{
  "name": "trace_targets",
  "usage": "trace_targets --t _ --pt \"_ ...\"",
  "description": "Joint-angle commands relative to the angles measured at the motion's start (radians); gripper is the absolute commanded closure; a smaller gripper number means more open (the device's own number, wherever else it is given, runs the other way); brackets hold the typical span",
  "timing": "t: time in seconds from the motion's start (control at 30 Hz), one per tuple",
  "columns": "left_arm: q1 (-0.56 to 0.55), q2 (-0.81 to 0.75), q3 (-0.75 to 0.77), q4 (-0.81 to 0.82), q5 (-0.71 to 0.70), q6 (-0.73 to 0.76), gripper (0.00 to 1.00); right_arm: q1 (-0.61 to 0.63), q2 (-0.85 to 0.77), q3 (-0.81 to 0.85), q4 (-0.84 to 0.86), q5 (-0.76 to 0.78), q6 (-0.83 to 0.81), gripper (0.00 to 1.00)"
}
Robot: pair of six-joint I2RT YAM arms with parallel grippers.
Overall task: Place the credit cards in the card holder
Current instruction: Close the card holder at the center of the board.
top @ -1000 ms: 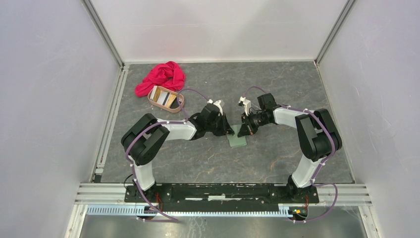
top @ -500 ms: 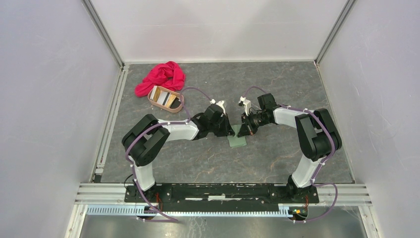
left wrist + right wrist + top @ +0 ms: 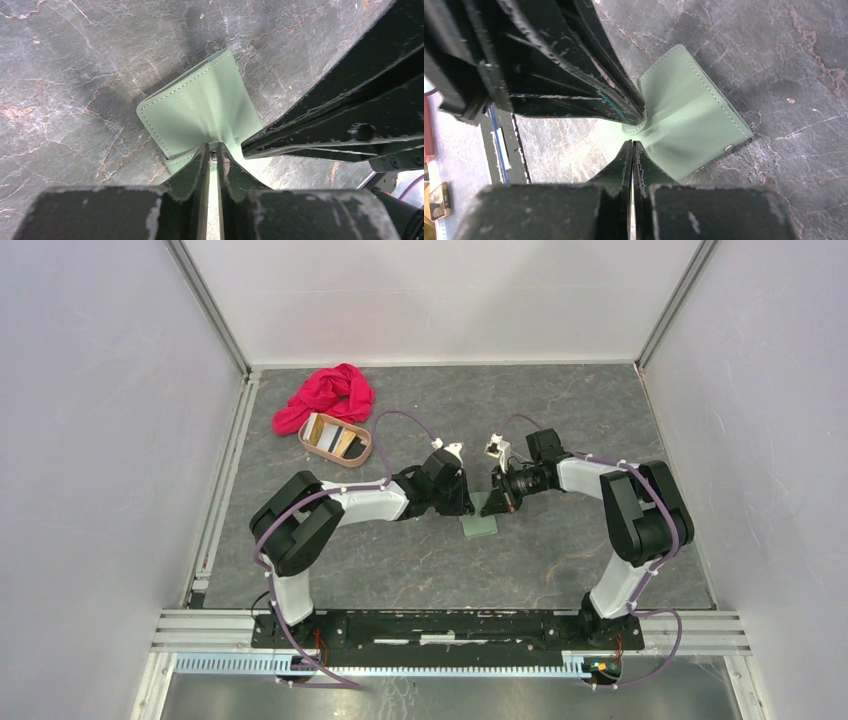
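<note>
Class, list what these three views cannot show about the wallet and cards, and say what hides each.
1. Card holder pockets: both wrist views show only its outer face.
2. Credit cards in the tray: top view, too small to count.
3. Whether the right gripper grips the holder: right wrist view, its tips cover the contact.

The left gripper (image 3: 467,509) and right gripper (image 3: 489,508), tips nearly meeting, crowd the card holder (image 3: 480,527); the tray (image 3: 367,448) and red cloth (image 3: 325,395) lie well apart, far left.

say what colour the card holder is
Sage green card holder; best in left wrist view.
</note>
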Motion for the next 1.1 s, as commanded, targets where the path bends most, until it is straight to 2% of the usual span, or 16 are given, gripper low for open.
trace_targets --t 0.0,0.27,0.63,0.8,1.07 --pt "-0.01 0.015 0.021 -0.063 -0.044 0.064 0.84 -0.009 -0.061 -0.004 0.009 -0.089 -0.056 0.98" --pt "-0.01 0.019 0.027 -0.065 -0.043 0.062 0.84 0.018 -0.04 -0.032 0.101 -0.141 0.036 0.98" --pt "-0.007 0.039 0.026 -0.061 -0.04 0.026 0.84 0.047 0.007 -0.046 0.139 0.042 0.116 1.0" --pt "-0.005 0.042 0.025 -0.063 -0.037 0.023 0.84 0.022 0.017 -0.077 0.196 0.063 0.2 1.0" --pt "-0.003 0.047 0.02 -0.04 -0.01 -0.001 0.82 0.01 0.114 -0.064 0.151 0.105 0.24 1.0"
